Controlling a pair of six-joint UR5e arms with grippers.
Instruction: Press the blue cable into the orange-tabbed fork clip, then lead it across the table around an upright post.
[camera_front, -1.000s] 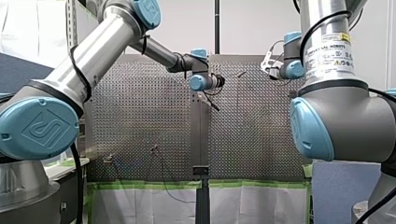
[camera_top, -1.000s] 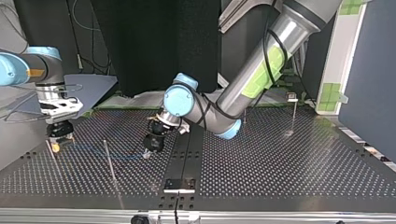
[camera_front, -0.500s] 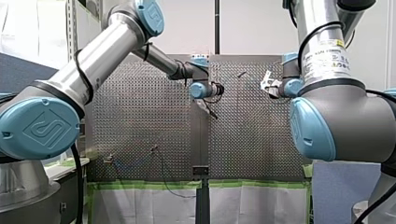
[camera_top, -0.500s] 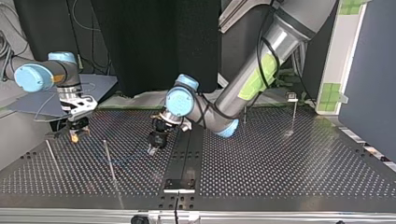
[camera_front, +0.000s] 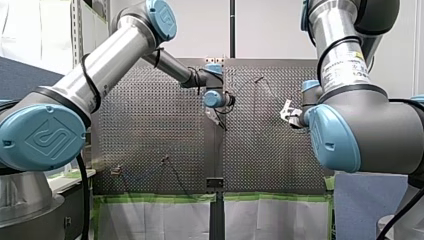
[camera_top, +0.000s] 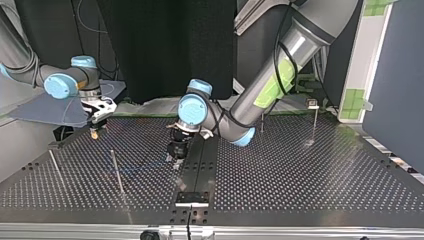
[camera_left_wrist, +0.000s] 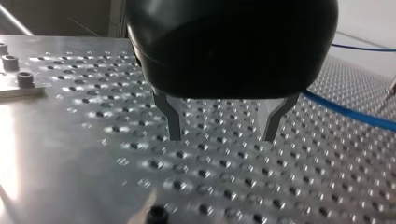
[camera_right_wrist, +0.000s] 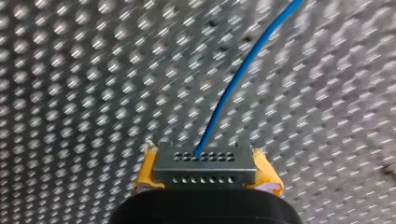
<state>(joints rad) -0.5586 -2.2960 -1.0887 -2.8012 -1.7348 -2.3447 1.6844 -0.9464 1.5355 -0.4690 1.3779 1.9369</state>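
Pads (camera_right_wrist: 147, 170) of my right gripper (camera_right_wrist: 204, 164) clamp the blue cable (camera_right_wrist: 232, 81) at the top view's upper left; it trails over the perforated table (camera_right_wrist: 70, 93). My left gripper (camera_left_wrist: 219, 127) hovers mid-table, fingers (camera_left_wrist: 169, 116) spread, cable beside it.

My left arm (camera_top: 280, 75) entered from the upper right of the frame and extended to the centre. There my left gripper (camera_top: 175, 159) pointed down at the perforated table (camera_top: 300, 175), beside the dark central strip (camera_top: 197, 160). My right gripper (camera_top: 94, 133) hung at the upper left. A blue cable (camera_top: 140, 169) lay faintly between the two grippers, near a thin upright post (camera_top: 116, 172).
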